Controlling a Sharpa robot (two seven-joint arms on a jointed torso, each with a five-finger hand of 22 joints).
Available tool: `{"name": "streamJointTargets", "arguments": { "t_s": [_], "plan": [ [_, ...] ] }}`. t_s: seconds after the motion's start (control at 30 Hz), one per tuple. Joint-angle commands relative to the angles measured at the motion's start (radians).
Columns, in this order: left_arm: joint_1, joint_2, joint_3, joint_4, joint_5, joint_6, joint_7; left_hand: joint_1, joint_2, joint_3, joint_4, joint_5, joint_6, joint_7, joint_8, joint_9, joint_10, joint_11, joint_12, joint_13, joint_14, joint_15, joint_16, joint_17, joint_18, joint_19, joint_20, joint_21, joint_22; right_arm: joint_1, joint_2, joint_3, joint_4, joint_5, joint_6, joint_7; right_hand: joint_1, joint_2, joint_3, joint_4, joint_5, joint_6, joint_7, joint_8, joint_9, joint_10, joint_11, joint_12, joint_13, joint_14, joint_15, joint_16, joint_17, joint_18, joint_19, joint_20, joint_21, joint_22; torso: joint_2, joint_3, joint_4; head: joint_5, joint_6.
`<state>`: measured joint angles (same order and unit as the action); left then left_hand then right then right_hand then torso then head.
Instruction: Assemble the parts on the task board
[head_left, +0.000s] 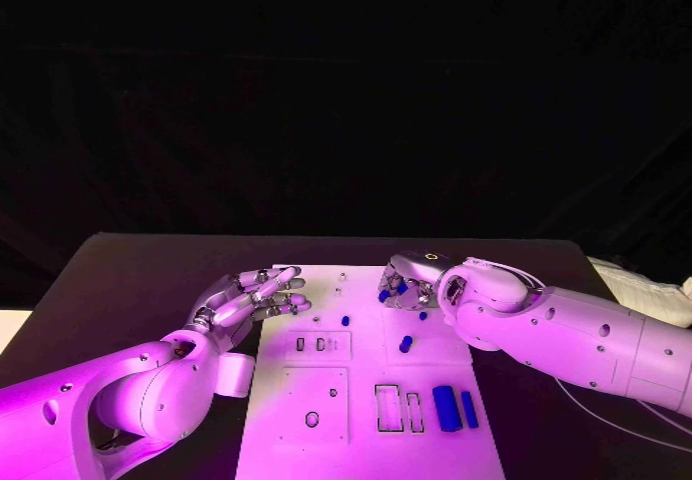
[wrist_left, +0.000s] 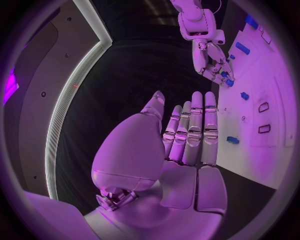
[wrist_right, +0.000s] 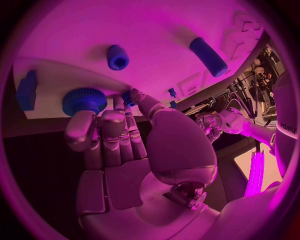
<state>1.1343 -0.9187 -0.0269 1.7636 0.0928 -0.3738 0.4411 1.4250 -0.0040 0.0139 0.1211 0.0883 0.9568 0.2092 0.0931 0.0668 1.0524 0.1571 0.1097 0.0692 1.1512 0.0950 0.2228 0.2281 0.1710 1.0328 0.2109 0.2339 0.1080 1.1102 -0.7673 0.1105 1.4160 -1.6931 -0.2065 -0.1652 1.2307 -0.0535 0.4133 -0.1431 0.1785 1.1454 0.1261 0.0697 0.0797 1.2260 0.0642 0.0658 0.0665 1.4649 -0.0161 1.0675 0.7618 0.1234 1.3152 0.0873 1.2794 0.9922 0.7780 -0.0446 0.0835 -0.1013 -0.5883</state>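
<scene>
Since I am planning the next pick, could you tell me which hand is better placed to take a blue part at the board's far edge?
The right hand: its fingertips already sit at a small blue part by the round blue knob. The left hand hovers flat and empty at the task board edge.

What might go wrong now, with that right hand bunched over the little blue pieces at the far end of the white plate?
The right hand pinches a small blue part by the fingertips alone, so it could slip out. The round ribbed blue part sits right against those fingers and may get nudged across the task board. The left hand, empty and flat, hovers at the board's far left corner; a careless move could shift it.
</scene>
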Motion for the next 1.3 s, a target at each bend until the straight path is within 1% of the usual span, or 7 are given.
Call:
{"name": "streamJointTargets", "arguments": {
  "t_s": [0.03,0.2,0.4,0.57,0.83,1.07,1.3],
  "plan": [
    [0.002,0.0,0.001,0.004,0.002,0.018,0.002,-0.01,0.003,0.001,-0.009,0.001,-0.006,0.008,-0.008,-0.001,-0.009,0.005,-0.007,-0.002,0.002,0.01,-0.007,0.006,0.01,0.009,0.001,-0.008,-0.002,-0.003,0.001,-0.003,0.001,-0.009,-0.018,-0.004,0.006,0.018,0.007,0.012,-0.01,0.014,-0.003,0.01,0.007,0.014,-0.003,0.003,0.002,0.016,-0.006,0.01,0.01,-0.015,0.006,-0.004,0.009,0.011,0.002,-0.0007,0.0,-0.002,0.002],
    [0.002,-0.001,0.002,0.003,0.002,0.018,0.001,-0.009,0.005,0.003,-0.012,0.001,-0.01,0.009,-0.012,-0.001,-0.012,0.005,-0.009,-0.002,0.002,0.01,-0.009,0.008,0.01,0.01,0.002,-0.009,-0.003,-0.003,-0.005,-0.002,0.017,0.004,-0.075,0.006,0.007,0.017,0.014,0.024,-0.016,0.027,-0.007,0.014,0.011,0.031,-0.007,0.004,0.003,0.014,-0.009,0.021,0.018,-0.017,0.006,-0.007,0.017,0.02,0.003,-0.0007,0.0012,0.0,0.003],
    [0.002,-0.003,0.002,0.002,0.002,0.019,-0.002,-0.006,0.006,0.005,-0.015,0.001,-0.011,0.01,-0.014,-0.001,-0.014,0.006,-0.009,-0.002,0.003,0.01,-0.011,0.011,0.01,0.012,0.002,-0.011,-0.004,-0.003,-0.003,0.008,0.035,0.015,-0.125,-0.011,0.007,0.018,0.02,0.034,-0.013,0.033,-0.008,0.015,0.014,0.039,-0.008,0.003,0.003,0.013,-0.011,0.025,0.02,-0.017,0.005,-0.008,0.021,0.024,0.004,-0.0017,0.0021,-0.005,0.005],
    [0.002,-0.004,0.002,0.002,0.002,0.019,-0.003,-0.004,0.007,0.006,-0.018,0.001,-0.012,0.01,-0.015,-0.001,-0.016,0.006,-0.009,-0.002,0.003,0.01,-0.012,0.013,0.01,0.012,0.002,-0.012,-0.005,0.002,0.017,0.013,0.027,0.007,-0.156,-0.035,0.013,0.019,0.028,0.037,-0.018,0.035,-0.009,0.014,0.016,0.04,-0.01,0.0,0.003,0.013,-0.011,0.032,0.027,-0.018,0.006,-0.009,0.026,0.031,0.007,-0.0024,0.0043,-0.005,0.006],
    [0.003,-0.004,0.002,0.003,0.002,0.014,0.005,-0.002,0.008,0.008,-0.021,0.001,-0.012,0.009,-0.015,-0.001,-0.015,0.006,-0.009,-0.002,0.004,0.01,-0.013,0.014,0.011,0.013,0.002,-0.013,-0.005,0.016,0.074,0.014,-0.017,-0.006,-0.166,-0.052,0.018,0.016,0.033,0.038,-0.023,0.033,-0.008,0.012,0.017,0.039,-0.009,-0.003,0.002,0.012,-0.011,0.034,0.028,-0.018,0.005,-0.009,0.028,0.034,0.009,-0.0023,0.0035,-0.005,0.007],
    [0.004,-0.003,0.002,0.003,0.002,0.015,0.006,-0.001,0.009,0.009,-0.022,0.001,-0.011,0.009,-0.015,0.0,-0.015,0.006,-0.009,-0.002,0.004,0.01,-0.013,0.015,0.011,0.014,0.002,-0.013,-0.005,0.02,0.12,0.013,-0.048,-0.025,-0.156,-0.102,0.02,0.014,0.037,0.041,-0.023,0.03,-0.005,0.009,0.017,0.035,-0.007,-0.004,0.001,0.011,-0.01,0.036,0.027,-0.019,0.004,-0.009,0.03,0.035,0.01,-0.0029,0.0082,-0.01,0.004],
    [0.006,-0.006,0.002,0.006,0.002,0.016,0.006,-0.001,0.009,0.009,-0.022,0.001,-0.011,0.009,-0.015,0.0,-0.015,0.006,-0.009,-0.002,0.004,0.01,-0.013,0.015,0.011,0.014,0.002,-0.013,-0.005,0.022,0.154,0.012,-0.073,-0.024,-0.145,-0.115,0.021,0.012,0.039,0.042,-0.022,0.029,-0.005,0.008,0.018,0.033,-0.006,-0.004,0.0,0.01,-0.009,0.036,0.026,-0.019,0.004,-0.008,0.031,0.036,0.015,-0.0032,0.0091,-0.004,0.006]
  ]
}}
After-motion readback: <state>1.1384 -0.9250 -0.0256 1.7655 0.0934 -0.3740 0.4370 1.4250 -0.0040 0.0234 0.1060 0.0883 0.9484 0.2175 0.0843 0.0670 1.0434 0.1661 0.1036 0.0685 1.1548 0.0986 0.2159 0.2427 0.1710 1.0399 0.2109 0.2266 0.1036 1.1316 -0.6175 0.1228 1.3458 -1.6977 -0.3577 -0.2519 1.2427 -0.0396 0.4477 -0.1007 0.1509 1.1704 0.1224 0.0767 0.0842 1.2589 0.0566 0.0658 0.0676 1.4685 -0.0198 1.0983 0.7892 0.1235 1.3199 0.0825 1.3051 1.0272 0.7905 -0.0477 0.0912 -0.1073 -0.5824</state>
